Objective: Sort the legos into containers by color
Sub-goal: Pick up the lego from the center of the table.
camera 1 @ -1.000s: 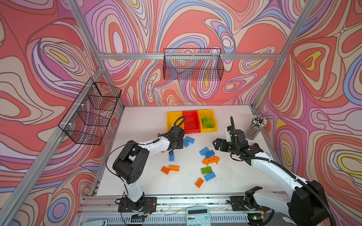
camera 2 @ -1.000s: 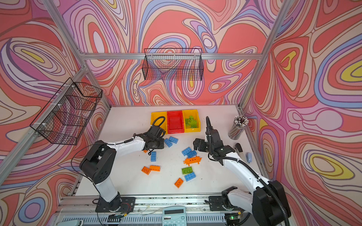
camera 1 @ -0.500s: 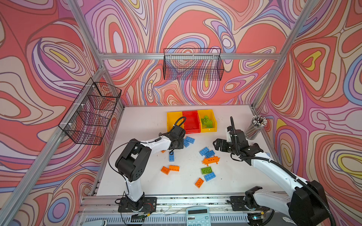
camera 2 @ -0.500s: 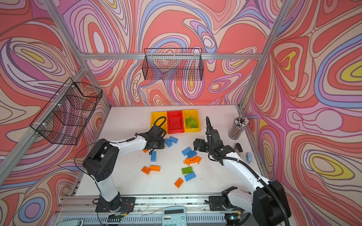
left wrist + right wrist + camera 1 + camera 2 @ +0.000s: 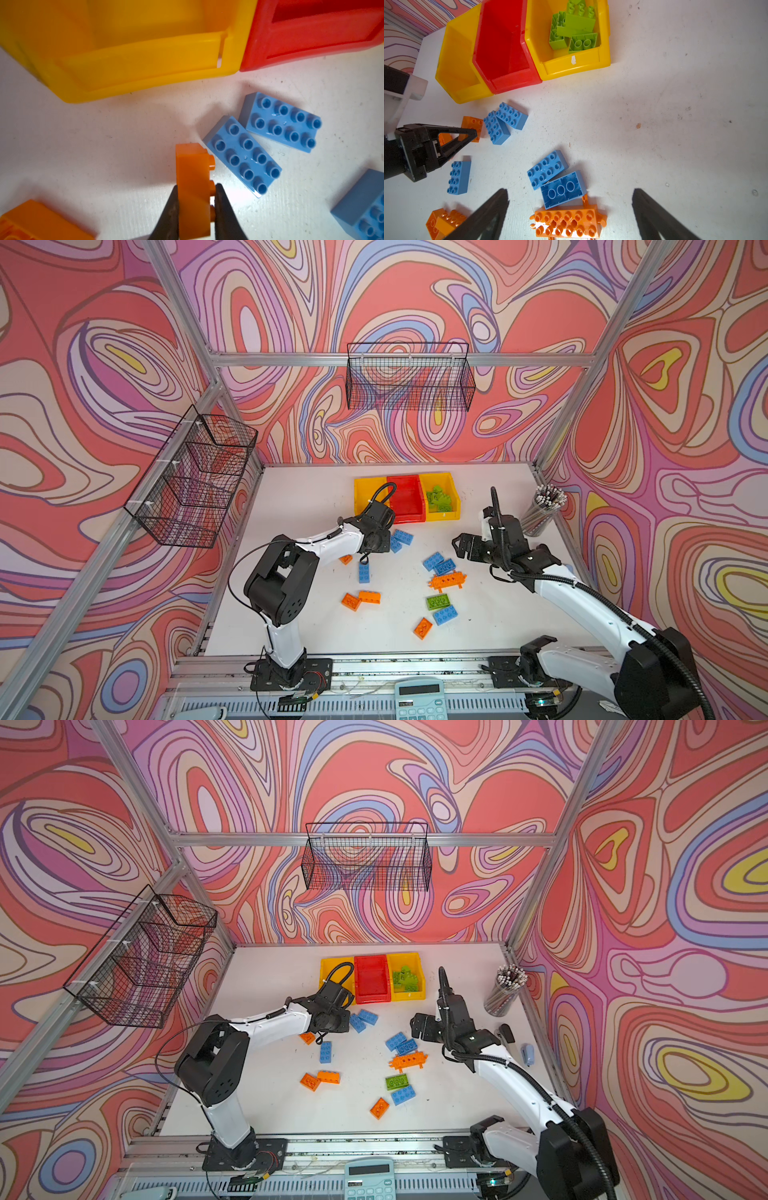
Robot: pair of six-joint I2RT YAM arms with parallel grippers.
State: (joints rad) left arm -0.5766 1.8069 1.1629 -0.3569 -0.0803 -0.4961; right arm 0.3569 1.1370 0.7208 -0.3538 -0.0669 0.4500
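My left gripper [image 5: 196, 187] is shut on an orange lego [image 5: 192, 166], which is turned on its side with the studs against one finger. It is low over the table in front of the left yellow container [image 5: 145, 62]. Two blue legos [image 5: 243, 155] lie right next to it. In both top views the left gripper [image 5: 372, 545] [image 5: 328, 1025] hides that brick. My right gripper [image 5: 570, 193] is open above a pronged orange lego [image 5: 566, 223] and two blue ones [image 5: 547, 168]. Green legos [image 5: 439, 497] fill the right yellow container [image 5: 455, 506].
Loose legos lie mid-table: a blue one [image 5: 364, 572], an orange pair [image 5: 360, 599], a green one [image 5: 437, 601], another blue [image 5: 445, 615] and an orange [image 5: 423, 628]. A pencil cup [image 5: 544, 510] stands at the right edge. Wire baskets [image 5: 409, 381] [image 5: 195, 481] hang on the walls.
My left gripper has closed onto the orange lego, and its arm has shifted slightly. The right arm has not moved.
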